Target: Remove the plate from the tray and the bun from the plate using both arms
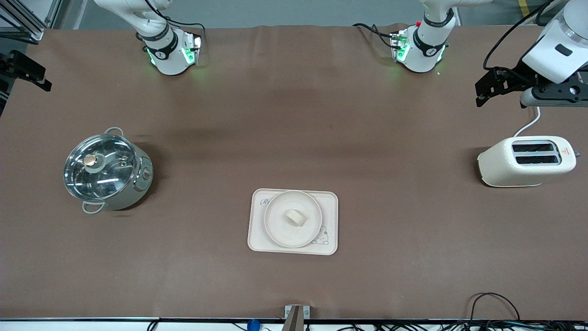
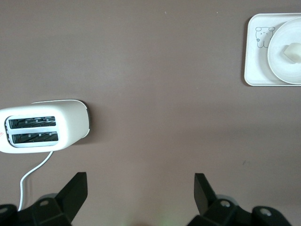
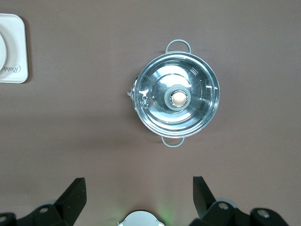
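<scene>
On the brown bench (image 1: 294, 115) the rabbit tray (image 1: 257, 230) carries the plate (image 1: 280, 230), and the bun (image 1: 295, 217) lies at the plate's middle. A lidded steel pot (image 1: 105, 171) stands toward the right arm's end, a cream toaster (image 1: 505, 168) toward the left arm's. The left tool (image 2: 141, 195) hangs spread wide and empty over bare bench beside the toaster, and the right tool (image 3: 136, 194) hangs equally spread and empty over bare bench beside the pot.

A wide table (image 1: 294, 115) covered with a plain brown cloth fills almost the whole scene. Along its top edge a strip of grey floor (image 1: 275, 11) is visible, and a metal frame (image 1: 27, 18) stands at one corner. Black cables (image 1: 496, 317) lie at the near edge. The light is soft and even.
</scene>
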